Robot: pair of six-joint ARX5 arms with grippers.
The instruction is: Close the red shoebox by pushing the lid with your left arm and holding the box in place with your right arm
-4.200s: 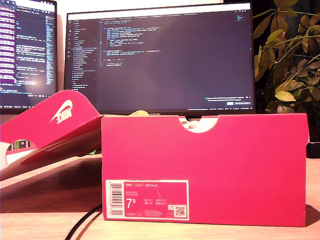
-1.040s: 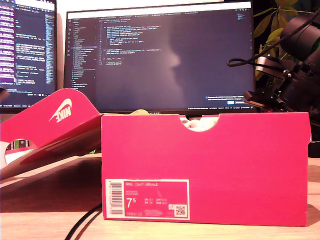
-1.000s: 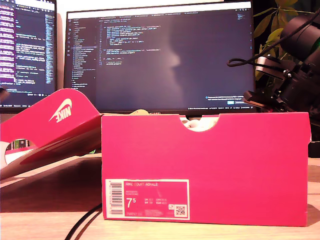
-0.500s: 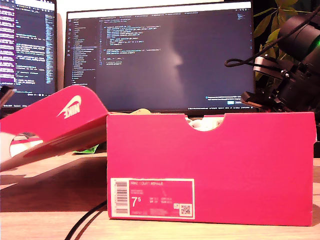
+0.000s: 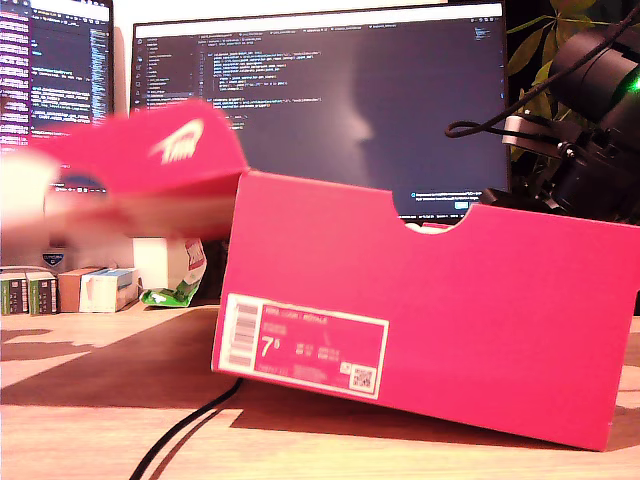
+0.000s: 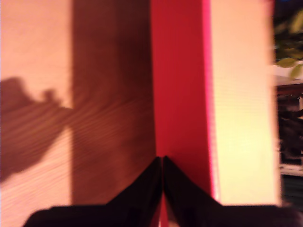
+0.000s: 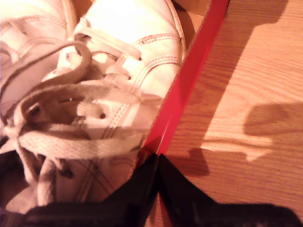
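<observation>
Both grippers pressed shut | my first gripper point(image 6: 162, 163) against the lid point(image 5: 150, 160), raised and blurry | my second gripper point(image 7: 157, 161) on the shoebox point(image 5: 430, 320) wall, box tilted on the table point(image 5: 90, 400), shoes point(image 7: 94, 90) inside

My first gripper point(image 6: 162, 163) has its two dark fingers pressed together, tips meeting in a point, nothing between them; the tips lie against the red lid point(image 6: 180, 85). My second gripper point(image 7: 157, 158) is likewise closed to a point, its fingertips meeting on the red wall of the shoebox point(image 7: 189, 80). In the exterior view an arm point(image 5: 590, 120) fills the upper right of the frame: a bulky black body with a green light, a looping cable and a pale wrist block, angled down behind the box.
</observation>
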